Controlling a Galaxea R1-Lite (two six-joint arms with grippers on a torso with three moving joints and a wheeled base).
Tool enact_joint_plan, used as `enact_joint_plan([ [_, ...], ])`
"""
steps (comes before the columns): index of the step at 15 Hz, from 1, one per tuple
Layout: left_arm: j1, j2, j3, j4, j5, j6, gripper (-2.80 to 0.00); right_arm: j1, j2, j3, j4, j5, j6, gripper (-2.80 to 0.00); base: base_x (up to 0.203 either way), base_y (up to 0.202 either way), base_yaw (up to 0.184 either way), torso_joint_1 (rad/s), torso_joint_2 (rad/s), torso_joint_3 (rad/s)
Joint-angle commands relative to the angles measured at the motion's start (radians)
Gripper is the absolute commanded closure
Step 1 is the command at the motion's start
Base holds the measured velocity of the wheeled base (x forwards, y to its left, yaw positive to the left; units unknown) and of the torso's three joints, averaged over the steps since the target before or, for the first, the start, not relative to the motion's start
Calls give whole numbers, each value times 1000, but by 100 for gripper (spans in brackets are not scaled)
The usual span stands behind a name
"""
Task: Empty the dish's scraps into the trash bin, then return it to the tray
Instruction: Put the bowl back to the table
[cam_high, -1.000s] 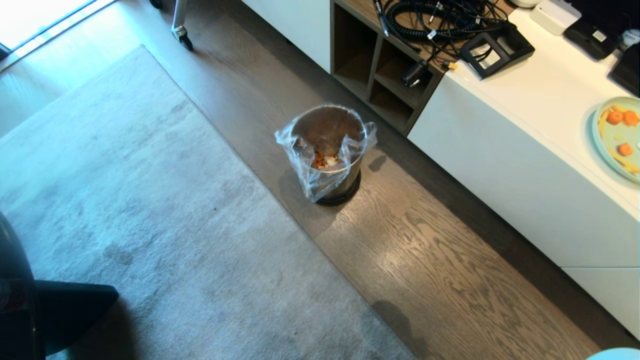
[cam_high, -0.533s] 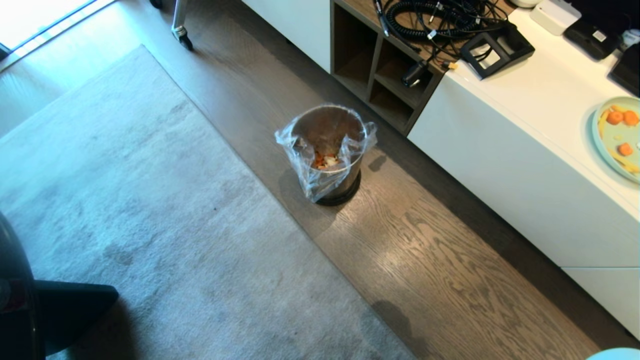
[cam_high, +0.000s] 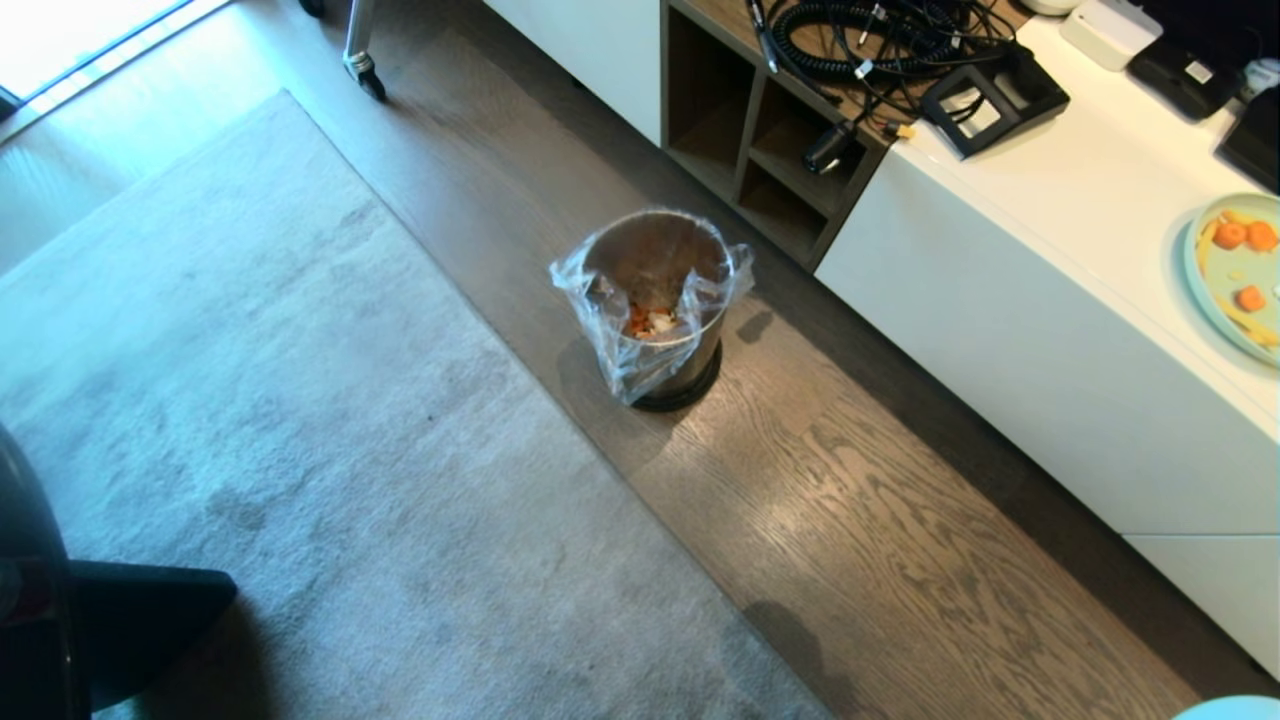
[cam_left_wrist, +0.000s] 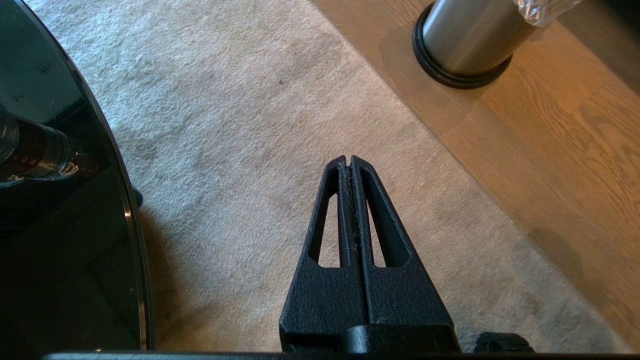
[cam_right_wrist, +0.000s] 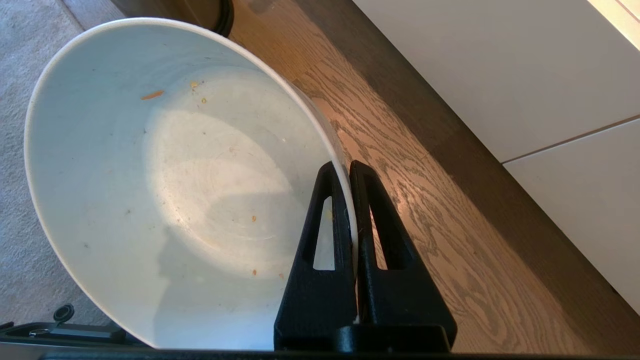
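a: white and glossy, the small deep bowl is clamped by its rim in the right end effector, above the wooden floor, with only crumbs inside.

b: and the scraps?

a: orange and pale pieces lie in the brushed-metal trash bin with its clear bag liner.

b: left end effector?

a: fingers pressed together, empty, over the grey rug.

Pale-green plate cut by edge

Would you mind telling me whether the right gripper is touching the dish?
Touching. The right wrist view shows the right gripper shut on the dish, one finger each side of its rim.
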Motion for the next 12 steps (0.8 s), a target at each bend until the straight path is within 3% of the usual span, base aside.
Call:
enact_joint_plan([
  [1, 0, 0, 0, 0, 0, -1, 0, 0, 4, 1, 0, 0, -1, 0, 0, 0, 0, 0, 0, 0],
  [8, 0, 0, 0, 0, 0, -2, 0, 0, 4, 0, 0, 0, -1, 0, 0, 0, 0, 1, 0, 4],
  [12, 0, 0, 0, 0, 0, -2, 0, 0, 4, 0, 0, 0, -1, 0, 0, 0, 0, 2, 2, 154],
])
